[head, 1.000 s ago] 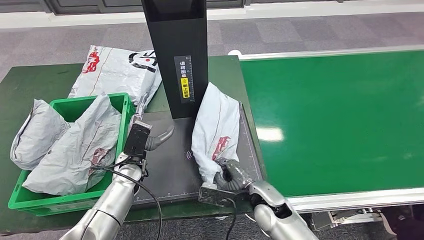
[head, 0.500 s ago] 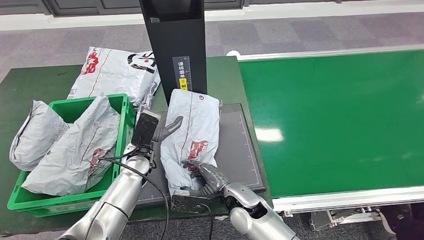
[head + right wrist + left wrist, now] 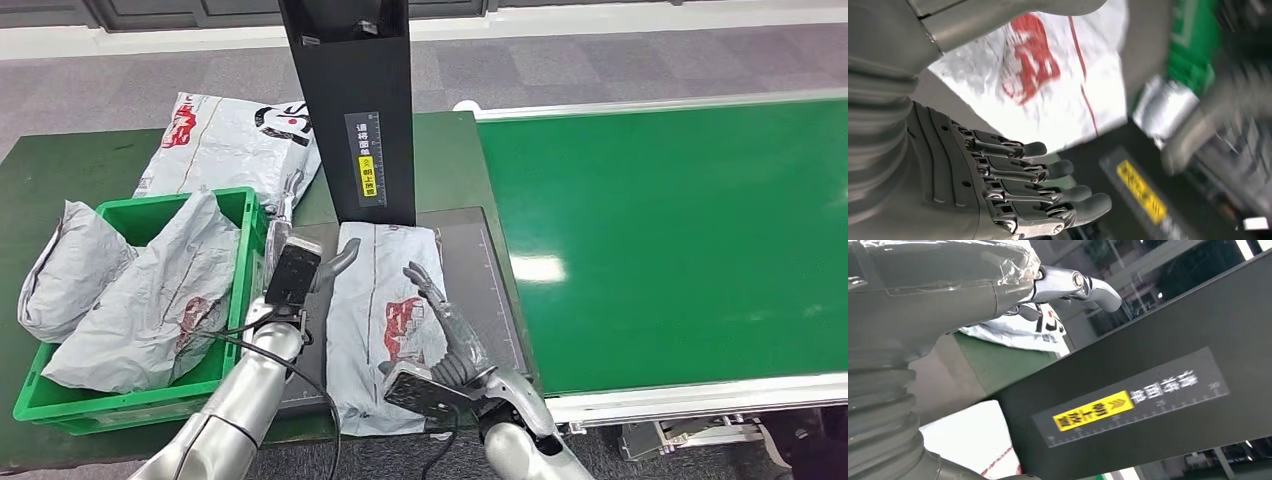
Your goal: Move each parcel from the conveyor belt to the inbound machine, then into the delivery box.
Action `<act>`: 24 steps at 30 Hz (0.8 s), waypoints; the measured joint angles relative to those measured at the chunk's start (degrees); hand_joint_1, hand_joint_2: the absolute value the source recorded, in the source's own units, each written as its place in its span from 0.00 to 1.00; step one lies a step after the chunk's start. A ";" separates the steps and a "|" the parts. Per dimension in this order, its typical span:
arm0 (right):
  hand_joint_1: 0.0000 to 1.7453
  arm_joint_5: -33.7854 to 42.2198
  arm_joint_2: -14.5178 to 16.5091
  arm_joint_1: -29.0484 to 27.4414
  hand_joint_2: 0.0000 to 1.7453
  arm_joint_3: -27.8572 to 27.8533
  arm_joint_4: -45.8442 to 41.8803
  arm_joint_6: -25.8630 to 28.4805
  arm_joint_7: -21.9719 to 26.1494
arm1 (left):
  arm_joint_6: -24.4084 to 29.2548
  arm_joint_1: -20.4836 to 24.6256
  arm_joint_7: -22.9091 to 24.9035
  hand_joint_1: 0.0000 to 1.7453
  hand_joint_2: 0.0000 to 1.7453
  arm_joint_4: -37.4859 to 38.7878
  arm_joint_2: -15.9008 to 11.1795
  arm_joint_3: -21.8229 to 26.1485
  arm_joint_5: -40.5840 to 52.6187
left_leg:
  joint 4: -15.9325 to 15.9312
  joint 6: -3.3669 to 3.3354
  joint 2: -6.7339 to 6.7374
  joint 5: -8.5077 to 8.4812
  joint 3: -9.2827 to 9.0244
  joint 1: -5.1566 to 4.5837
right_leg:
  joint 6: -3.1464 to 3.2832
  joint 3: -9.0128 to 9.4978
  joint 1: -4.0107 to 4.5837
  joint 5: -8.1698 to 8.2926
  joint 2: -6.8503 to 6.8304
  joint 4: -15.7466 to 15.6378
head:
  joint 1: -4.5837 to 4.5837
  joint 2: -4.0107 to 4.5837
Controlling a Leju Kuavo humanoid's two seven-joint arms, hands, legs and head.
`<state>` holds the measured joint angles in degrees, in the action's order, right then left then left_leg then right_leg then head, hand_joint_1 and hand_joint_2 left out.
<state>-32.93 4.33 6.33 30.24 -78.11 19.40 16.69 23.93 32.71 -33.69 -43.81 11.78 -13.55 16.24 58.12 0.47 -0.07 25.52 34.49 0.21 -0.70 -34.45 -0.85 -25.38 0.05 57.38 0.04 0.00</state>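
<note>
Right hand (image 3: 447,330): fingers spread, holding nothing, raised over grey parcel (image 3: 377,325) lying flat on the black inbound machine (image 3: 478,290).

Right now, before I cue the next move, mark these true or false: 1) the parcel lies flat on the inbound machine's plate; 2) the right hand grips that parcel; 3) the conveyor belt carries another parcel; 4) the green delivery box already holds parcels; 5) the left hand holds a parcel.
1) True. The parcel lies flat on the dark plate at the foot of the scanner column.
2) False. The right hand is above it with fingers spread, holding nothing.
3) False. The conveyor belt shows bare green.
4) True. The delivery box holds grey bags.
5) False. The left hand is beside the parcel, holding nothing.
</note>
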 joint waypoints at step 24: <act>0.00 18.02 -0.97 1.03 1.00 -9.47 0.77 6.19 8.51 | 4.31 -8.76 6.76 0.00 1.00 -0.06 -3.56 -8.30 16.19 | 0.00 0.01 0.01 0.01 0.02 0.00 | 0.00 -0.01 0.00 -0.01 0.00 -0.01 | 0.00 0.00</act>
<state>-14.91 3.35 7.36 20.77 -77.34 25.59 25.20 28.24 23.94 -26.93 -43.87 8.22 -21.85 32.44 58.12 0.48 -0.06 25.54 34.51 0.22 -0.70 -34.46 -0.84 -25.39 0.05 57.37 0.04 0.00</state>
